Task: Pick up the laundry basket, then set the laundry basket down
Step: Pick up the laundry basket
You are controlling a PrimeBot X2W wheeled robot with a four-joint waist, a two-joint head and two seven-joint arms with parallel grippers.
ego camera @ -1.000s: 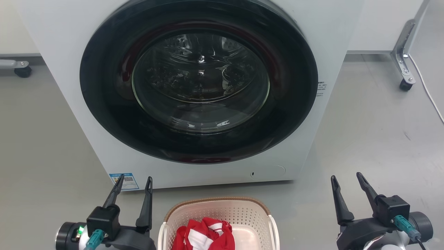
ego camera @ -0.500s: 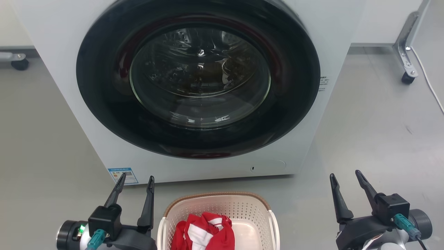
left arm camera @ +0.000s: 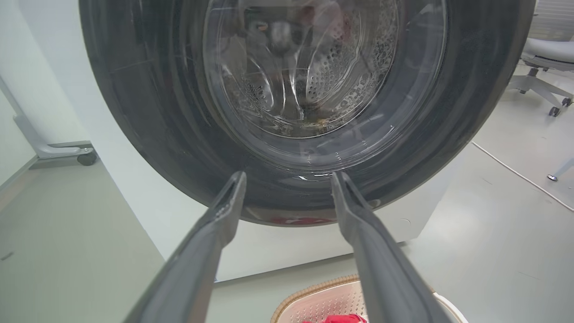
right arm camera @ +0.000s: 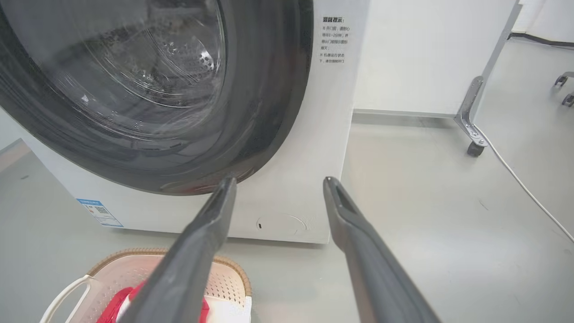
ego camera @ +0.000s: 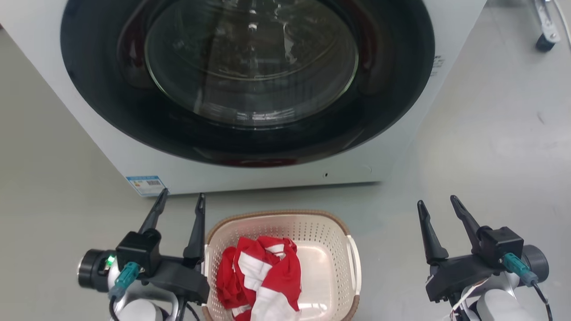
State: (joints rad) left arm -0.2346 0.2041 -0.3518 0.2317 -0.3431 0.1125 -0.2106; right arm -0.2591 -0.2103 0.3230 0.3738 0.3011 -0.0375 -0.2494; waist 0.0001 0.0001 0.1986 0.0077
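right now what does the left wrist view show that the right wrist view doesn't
Left wrist view: a grey office chair at upper right, and the open left end effector. Right wrist view: black printed text on the white washing machine, and the open right end effector. Both: the machine's dark round glass door, the cream perforated plastic laundry basket with brown rim, the red-and-white cloth inside, a white floor cable.

The laundry basket [ego camera: 312, 232] was matt cream perforated plastic with a brown woven-look rim; the red and white cloth [ego camera: 267, 276] in it looked soft. At twelve o'clock, the washing machine [ego camera: 250, 178] had a smooth white front, perhaps painted metal, and a glossy glass door [ego camera: 250, 67]. The floor [ego camera: 490, 133] was smooth, faintly shiny grey.
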